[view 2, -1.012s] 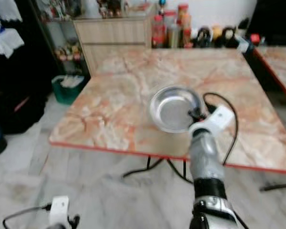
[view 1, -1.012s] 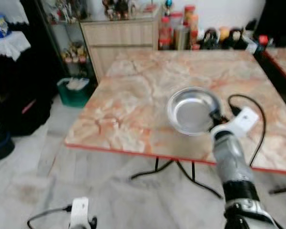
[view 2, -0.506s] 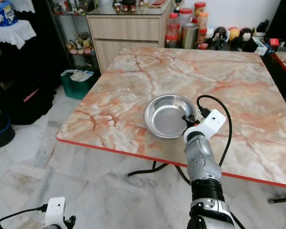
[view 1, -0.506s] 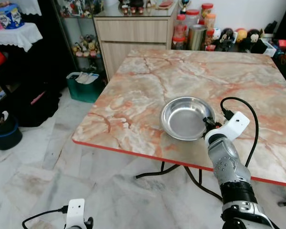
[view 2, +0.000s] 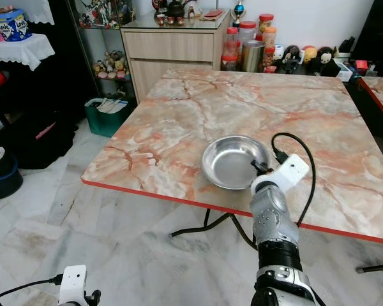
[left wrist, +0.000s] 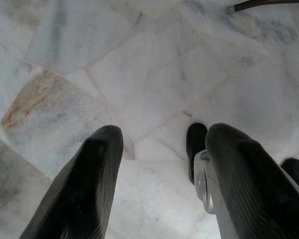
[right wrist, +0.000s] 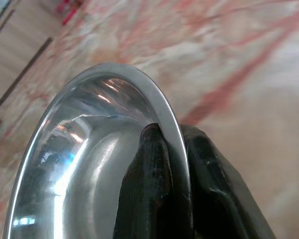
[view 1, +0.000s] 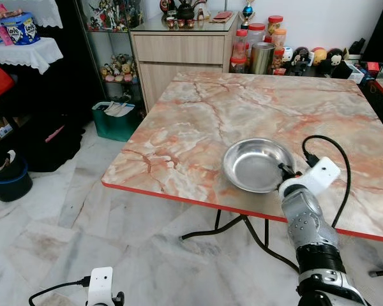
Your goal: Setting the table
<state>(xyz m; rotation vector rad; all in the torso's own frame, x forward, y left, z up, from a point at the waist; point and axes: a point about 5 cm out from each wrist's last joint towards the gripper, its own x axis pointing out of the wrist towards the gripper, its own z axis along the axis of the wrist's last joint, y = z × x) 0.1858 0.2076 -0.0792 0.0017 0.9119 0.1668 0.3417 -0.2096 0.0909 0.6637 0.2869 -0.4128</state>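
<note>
The left gripper (left wrist: 159, 164) hangs low over the marble floor (left wrist: 139, 74), fingers apart and holding nothing. The right gripper (right wrist: 174, 149) is clamped on the right rim of a steel bowl (view 1: 258, 164), one finger inside and one outside. The bowl holds nothing and sits near the front edge of the table (view 1: 198, 121). At the far edge stand jars (view 1: 262, 44) and small figures (view 1: 316, 57), beside a cabinet (view 1: 179, 54).

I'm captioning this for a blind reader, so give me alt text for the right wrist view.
The right gripper pinches the rim of a shiny steel bowl, one black finger inside and one outside. Behind the bowl spreads the table, marbled in pink and orange.
</note>
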